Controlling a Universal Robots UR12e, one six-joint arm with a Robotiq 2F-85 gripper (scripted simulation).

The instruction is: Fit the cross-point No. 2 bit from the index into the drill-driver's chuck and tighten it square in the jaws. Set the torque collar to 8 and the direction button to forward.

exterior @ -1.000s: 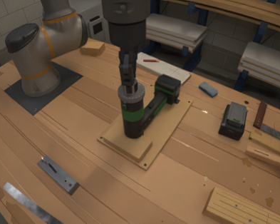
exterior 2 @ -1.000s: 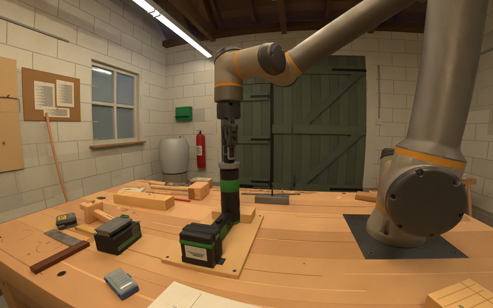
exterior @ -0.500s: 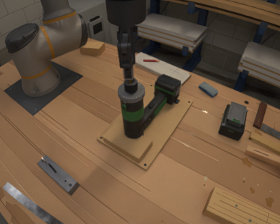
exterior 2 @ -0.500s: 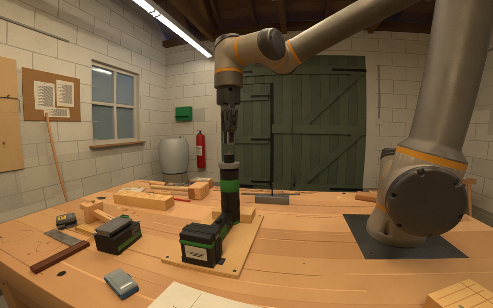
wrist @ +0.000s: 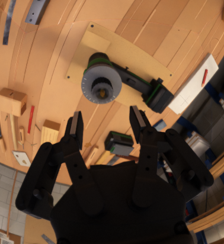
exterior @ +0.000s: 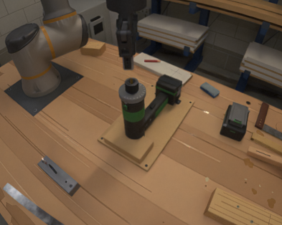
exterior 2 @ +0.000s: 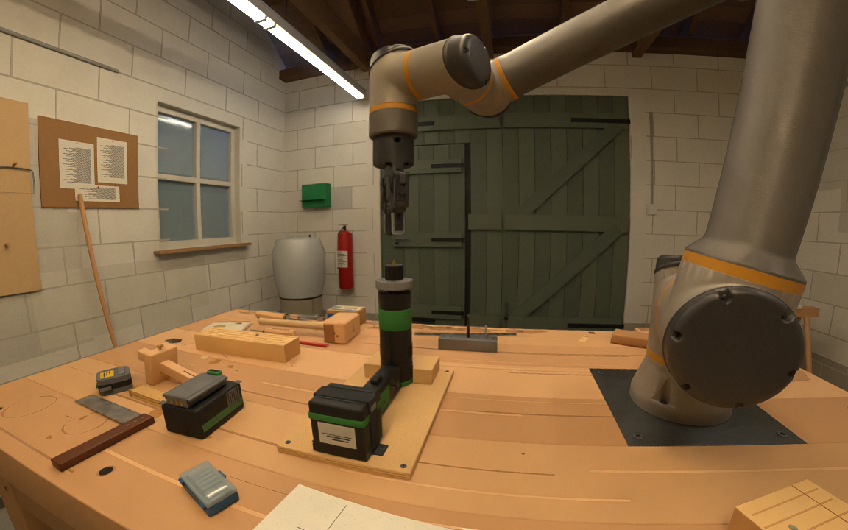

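Note:
My gripper (exterior: pixel 127 65) (exterior 2: pixel 394 227) (wrist: pixel 106 120) hangs open and empty a short way above the drill-driver (exterior: pixel 135 111) (exterior 2: pixel 393 329), which stands nose-up on a plywood fixture plate (exterior: pixel 148 138) in the middle of the bench. The chuck (exterior: pixel 131 85) (wrist: pixel 102 87) points straight up. A small gold bit tip (wrist: pixel 102 93) shows in its jaws. The grey numbered torque collar (exterior: pixel 132 95) (wrist: pixel 101 84) rings the body below the chuck, above a green band. The battery foot (exterior: pixel 168 89) (exterior 2: pixel 346 420) rests on the plate.
A spare battery pack (exterior: pixel 235 120) (exterior 2: pixel 202 403) sits on the bench to one side of the plate. A grey bit index (exterior: pixel 58 175) (exterior 2: pixel 467 341) lies apart from the drill. A paper sheet with a red pencil (exterior: pixel 152 61), a blue block (exterior: pixel 209 89), wood offcuts and my arm's base (exterior: pixel 37 75) surround the plate.

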